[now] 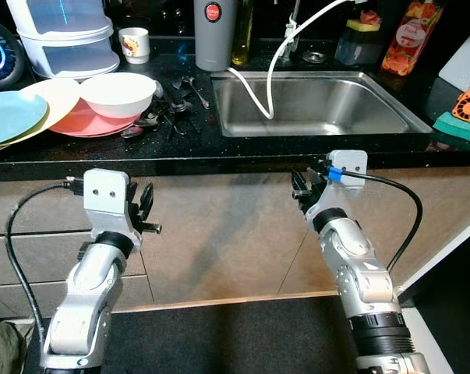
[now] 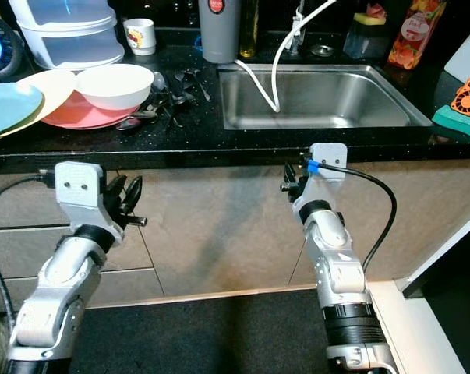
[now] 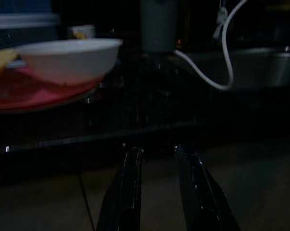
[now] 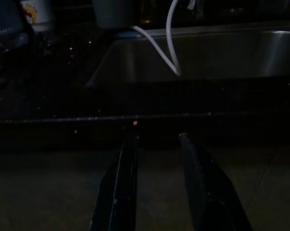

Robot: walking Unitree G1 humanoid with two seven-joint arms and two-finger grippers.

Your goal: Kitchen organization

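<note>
Above both grippers runs the black speckled countertop (image 1: 242,146), its front edge just over their fingertips, with beige cabinet fronts (image 1: 219,234) behind them and dark floor below. Steel sink (image 1: 312,105) sits up and ahead of the right gripper (image 1: 303,187), with a white hose (image 1: 254,89) draped into it. Right gripper: fingers parted a little, nothing between them, pointing at the counter edge. Left gripper (image 1: 145,209): fingers parted as well, empty, held in front of the cabinet below the dishes.

Up and ahead of the left gripper lies the plate stack: blue plate (image 1: 8,115), cream plate (image 1: 59,97), pink plate (image 1: 90,121), with a white bowl (image 1: 118,93) resting on the pink one. Judgement: all rigid, smooth, likely slippery and breakable; the bowl is light, so take it at the rim, one finger inside and one outside. Plates lie flat and overlap, so there is little edge to pinch.

Between the bowl and the sink is a loose pile of dark cutlery (image 1: 168,109): thin, stiff, tangled, best lifted by a handle one at a time. Further back stand clear stacked containers (image 1: 63,35), a grey tumbler (image 1: 215,35) and a small mug (image 1: 135,44). Beyond the sink, far to the right of the right gripper, are an orange bottle (image 1: 410,35) and a green sponge (image 1: 461,125), which is soft.
</note>
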